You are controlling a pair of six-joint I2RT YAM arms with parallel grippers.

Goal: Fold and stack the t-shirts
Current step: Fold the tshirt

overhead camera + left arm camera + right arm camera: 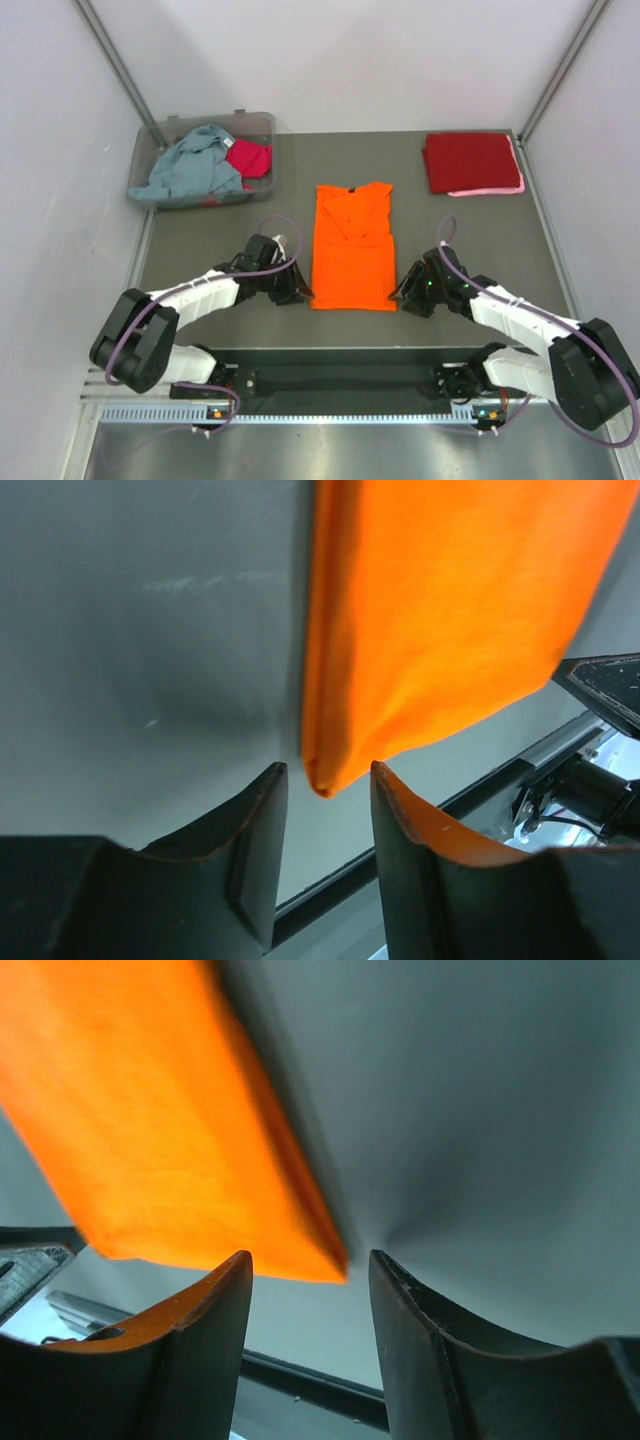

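- While my left gripper (299,294) & right gripper (402,291) are gaping, holding nothing, the orange tee (351,247) is lying between them, long axis pointing away from me.
- Its near corners are sitting just ahead of each jaw pair; arms equally near.
- I'm counting 5 tees: orange, dark red tee (467,159) on pink tee (492,190), grey-blue tee (188,167) + magenta tee (250,157) in 1 bin (263,120).

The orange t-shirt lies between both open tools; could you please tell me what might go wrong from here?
1. Only the tip of the orange t-shirt reaches between the fingers of the left tool. Closing now might miss it or catch one layer only, opening the fold.
2. The right tool is likewise barely at its corner. If one side grips and the other slips, the lift could skew the shirt.
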